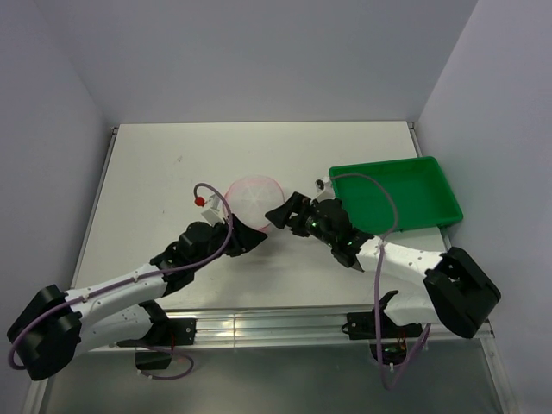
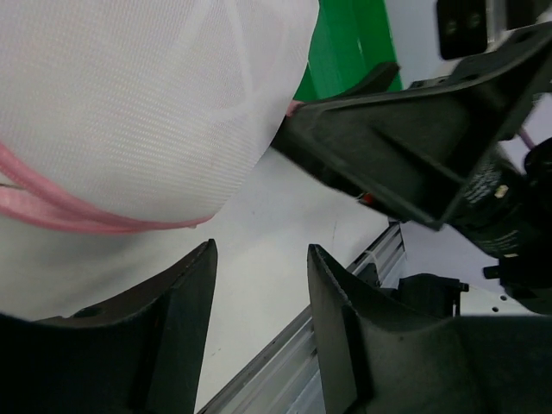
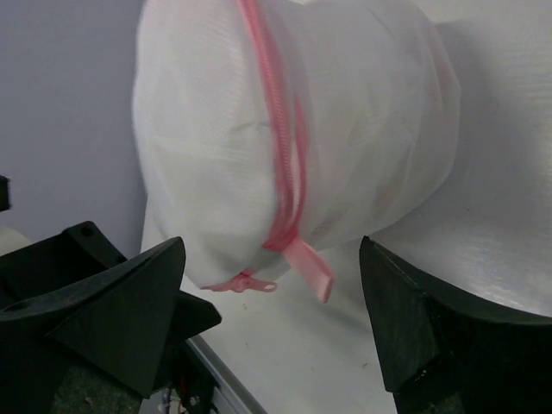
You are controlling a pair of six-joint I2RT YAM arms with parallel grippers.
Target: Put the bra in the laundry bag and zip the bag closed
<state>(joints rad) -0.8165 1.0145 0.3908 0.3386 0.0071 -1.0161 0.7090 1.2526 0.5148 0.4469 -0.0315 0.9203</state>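
1. At the near edge of the table (image 1: 164, 164), both arms reached inward from their bases and met near its middle.
2. The left gripper (image 2: 260, 259) stood partly parted. Only bare table showed in the gap between its fingers, and it held nothing.
3. The bag (image 1: 254, 191) lay just beyond those fingertips, off to their left in the wrist view and not between them.
4. The right gripper (image 3: 272, 252) stood wide and gripped nothing. The bag bulged just past its tips, centred on the gap.
5. The zip (image 3: 274, 129) ran down the side of the bag facing that gripper. It ended at a pull (image 3: 252, 283) hanging at the lower edge, which lay between the two tips and touched neither.
6. From above, the bag sat on the table with the left gripper at its near-left rim and the right gripper at its near-right rim. Whether either touched the mesh could not be told.
7. The bra could not be made out apart from the mesh; the bag looked full and pinkish from above.
8. The tray (image 1: 431, 185) lay farther right, apart from the bag.
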